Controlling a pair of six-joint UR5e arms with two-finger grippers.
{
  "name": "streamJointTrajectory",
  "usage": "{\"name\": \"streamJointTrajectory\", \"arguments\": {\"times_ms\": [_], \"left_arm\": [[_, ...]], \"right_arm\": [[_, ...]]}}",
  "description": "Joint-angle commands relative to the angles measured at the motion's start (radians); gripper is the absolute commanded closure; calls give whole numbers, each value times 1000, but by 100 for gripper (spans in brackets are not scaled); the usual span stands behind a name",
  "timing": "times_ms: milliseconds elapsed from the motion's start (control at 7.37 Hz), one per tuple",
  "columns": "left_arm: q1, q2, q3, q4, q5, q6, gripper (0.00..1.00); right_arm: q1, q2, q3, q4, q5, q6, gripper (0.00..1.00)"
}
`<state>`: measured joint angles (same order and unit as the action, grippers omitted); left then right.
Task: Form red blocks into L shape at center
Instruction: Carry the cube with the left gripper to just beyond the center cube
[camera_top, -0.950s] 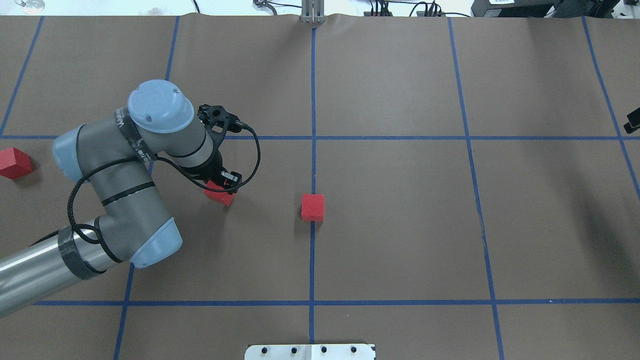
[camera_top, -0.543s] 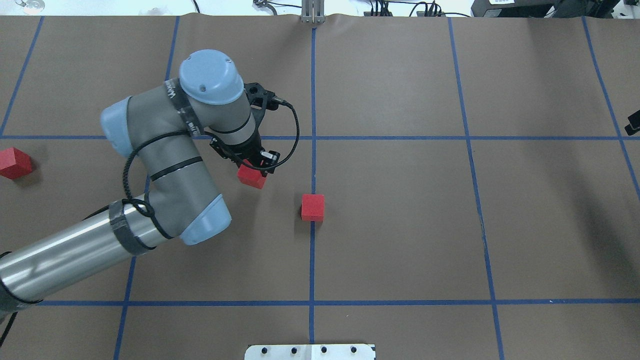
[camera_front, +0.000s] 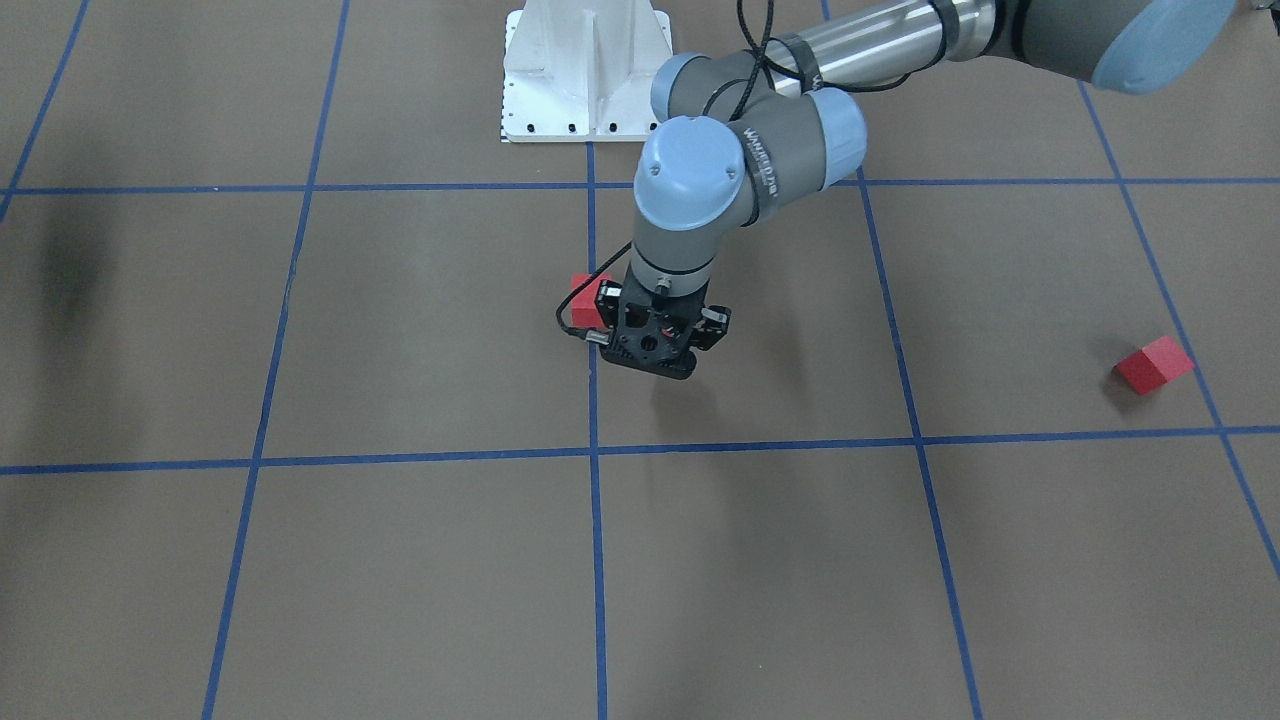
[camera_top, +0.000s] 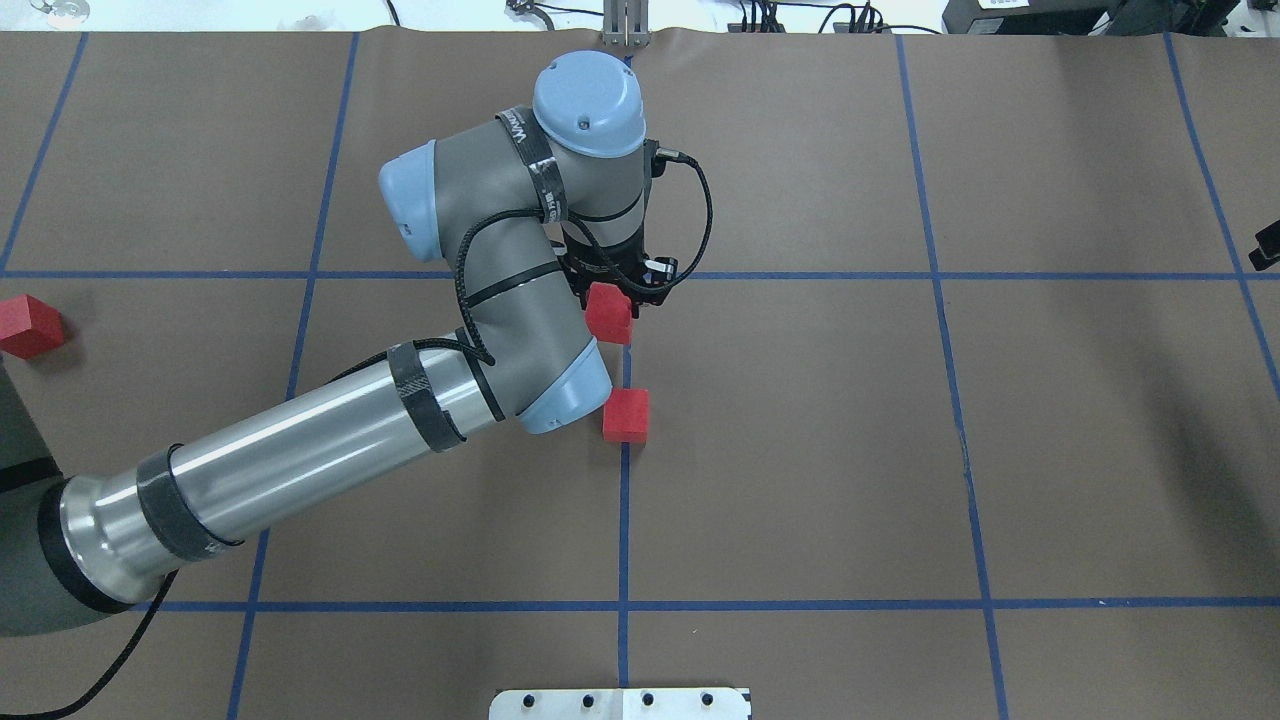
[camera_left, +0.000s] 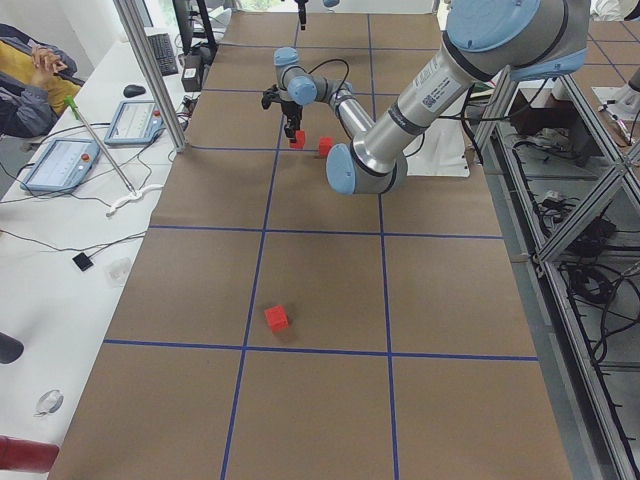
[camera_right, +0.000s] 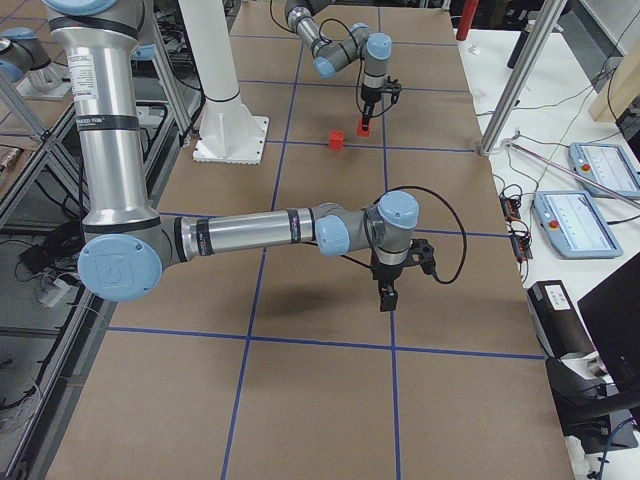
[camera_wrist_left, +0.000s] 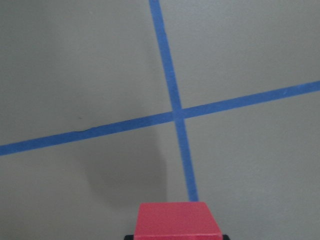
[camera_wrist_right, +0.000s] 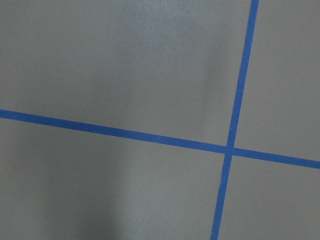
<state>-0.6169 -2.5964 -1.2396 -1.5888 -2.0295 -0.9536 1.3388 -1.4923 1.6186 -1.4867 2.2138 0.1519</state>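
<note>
three red cubes, one in the air: a crooked drop could spoil the l

one red block hangs pinched in the left hand, which is closed tight on it above the worktop, just at 12 o'clock of a second block on the centre line. the third block lies far out at 9 o'clock. let go high or askew, the matte, sharp-edged cube could bounce or shove its neighbour across the smooth brown paper. whether the right hand is open cannot be told.
</note>
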Motion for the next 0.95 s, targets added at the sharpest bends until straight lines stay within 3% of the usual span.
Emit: {"name": "streamJointTrajectory", "arguments": {"times_ms": [0,815], "left_arm": [[35,-16,25,-16,2,-92,52],[46,-8,20,-17,3,-135,51]], "right_arm": [[0,0,0,0,0,0,0],[0,0,0,0,1,-2,0]]}}
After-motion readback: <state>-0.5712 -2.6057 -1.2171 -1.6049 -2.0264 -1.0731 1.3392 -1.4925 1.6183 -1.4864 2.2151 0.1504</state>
